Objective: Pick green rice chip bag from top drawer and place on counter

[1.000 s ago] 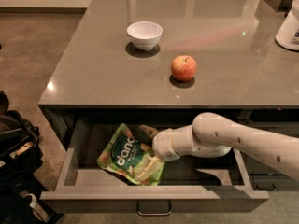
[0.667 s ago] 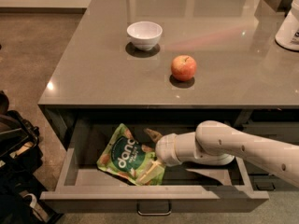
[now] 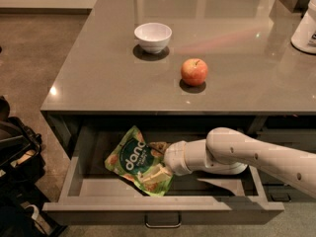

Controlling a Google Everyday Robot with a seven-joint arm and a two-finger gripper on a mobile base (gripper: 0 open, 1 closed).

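The top drawer (image 3: 163, 212) stands pulled open below the counter (image 3: 98, 78), its metal bar handle at the front. The green rice chip bag (image 3: 134, 158) lies tilted in the drawer's left half, its dark green round patch facing up. My gripper (image 3: 157, 161) reaches in from the right on a white arm and sits at the bag's right edge, over its lower right corner. Both fingers show past the wrist.
A white bowl (image 3: 153, 36) and a red apple (image 3: 194, 71) stand on the counter. A white appliance (image 3: 306, 28) is at the counter's right edge. Dark bags (image 3: 15, 152) lie on the floor at the left of the drawer.
The arm has dropped lower into the drawer and the gripper has started closing at the bag's right side. The bag has barely moved.
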